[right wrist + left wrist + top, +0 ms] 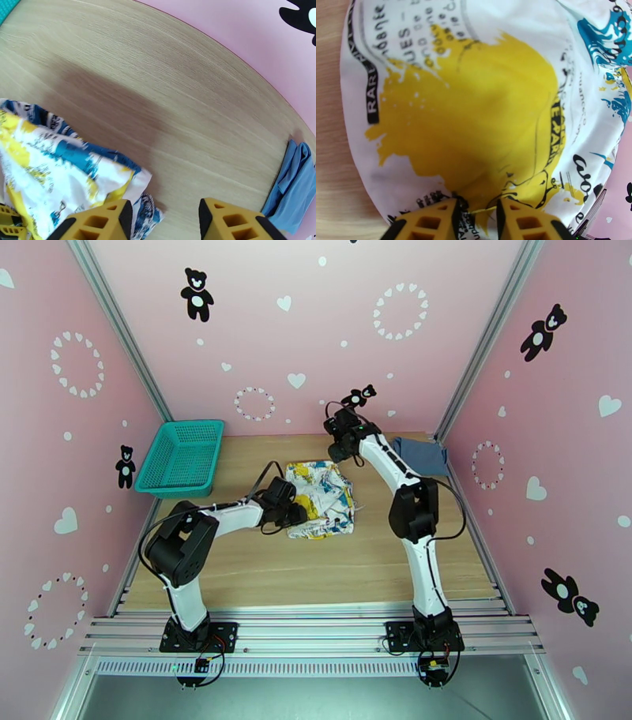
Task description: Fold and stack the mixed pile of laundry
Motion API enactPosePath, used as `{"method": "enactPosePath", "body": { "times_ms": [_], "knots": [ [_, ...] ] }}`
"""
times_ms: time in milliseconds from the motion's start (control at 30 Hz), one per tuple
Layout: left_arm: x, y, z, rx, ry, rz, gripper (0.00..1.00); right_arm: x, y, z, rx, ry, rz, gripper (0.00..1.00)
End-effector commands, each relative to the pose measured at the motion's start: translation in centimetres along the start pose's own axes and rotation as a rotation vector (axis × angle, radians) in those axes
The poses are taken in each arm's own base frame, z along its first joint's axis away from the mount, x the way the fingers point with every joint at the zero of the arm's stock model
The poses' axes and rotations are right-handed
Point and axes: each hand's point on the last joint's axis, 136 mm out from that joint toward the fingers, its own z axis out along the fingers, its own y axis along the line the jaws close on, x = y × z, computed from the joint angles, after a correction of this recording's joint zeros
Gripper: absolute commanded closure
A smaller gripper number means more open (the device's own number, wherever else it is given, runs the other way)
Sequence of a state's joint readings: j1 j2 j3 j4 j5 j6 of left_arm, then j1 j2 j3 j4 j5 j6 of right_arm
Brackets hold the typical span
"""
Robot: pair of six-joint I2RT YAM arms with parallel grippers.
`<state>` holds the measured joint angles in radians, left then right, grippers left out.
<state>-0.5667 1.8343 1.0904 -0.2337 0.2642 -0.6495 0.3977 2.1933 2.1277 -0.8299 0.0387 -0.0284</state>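
A basket sits at the worktop's far left corner. The left pincer is clamped on the left edge of the cloth. The cloth lies rumpled mid-worktop, its long axis roughly far to near. The right pincer hovers spread and empty just beyond the cloth's far right corner, so it is probably the nearer arm for that corner. A blue garment lies folded in the far right corner.

Arms white-shelled with black joints and looping black cables. Fingers yellow plastic, with square recesses.
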Motion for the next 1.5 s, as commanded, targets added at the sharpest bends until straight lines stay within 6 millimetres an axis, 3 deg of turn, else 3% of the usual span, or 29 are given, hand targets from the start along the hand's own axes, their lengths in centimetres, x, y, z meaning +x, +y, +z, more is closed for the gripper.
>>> {"method": "enactPosePath", "body": {
  "times_ms": [0,133,233,367,533,767,933,1233,1300,1367,1467],
  "knots": [
    [-2.8,-3.0,-3.4,0.024,-0.083,0.078,0.66,-0.2,4.8,-5.5,-0.179,-0.079,0.104,0.53],
    [-3.2,-3.5,-3.5,0.021,-0.086,0.096,0.66,3.1,10.8,-5.1,-0.305,-0.032,0.147,0.54],
    [-3.1,-3.0,-3.1,0.012,-0.088,0.085,0.66,5.5,11.9,-2.5,-0.310,0.045,0.203,0.59],
    [-2.5,-2.1,-1.9,0.006,-0.076,0.070,0.67,6.9,11.9,1.0,-0.286,0.111,0.203,0.66],
    [-1.5,-0.5,-0.2,-0.026,-0.053,0.049,0.68,6.8,10.1,4.4,-0.209,0.142,0.187,0.75],
    [-0.5,0.7,0.9,-0.042,-0.027,0.033,0.69,5.4,6.6,5.7,-0.163,0.120,0.229,0.75],
    [-0.3,0.9,1.2,-0.047,-0.014,0.034,0.69,5.0,4.8,6.8,-0.157,0.106,0.264,0.66],
    [-0.4,0.5,1.1,-0.038,-0.007,0.038,0.70,6.9,2.8,12.8,-0.070,0.197,0.222,0.61],
    [-0.6,0.3,0.7,-0.035,-0.012,0.045,0.70,6.7,2.8,12.9,-0.080,0.197,0.225,0.60],
    [-1.0,-0.3,0.0,-0.030,-0.023,0.057,0.70,5.7,2.9,11.7,-0.097,0.173,0.229,0.58],
    [-2.4,-1.6,-1.9,-0.026,-0.064,0.090,0.65,3.6,2.9,7.8,-0.118,0.120,0.243,0.52]
  ]
}}
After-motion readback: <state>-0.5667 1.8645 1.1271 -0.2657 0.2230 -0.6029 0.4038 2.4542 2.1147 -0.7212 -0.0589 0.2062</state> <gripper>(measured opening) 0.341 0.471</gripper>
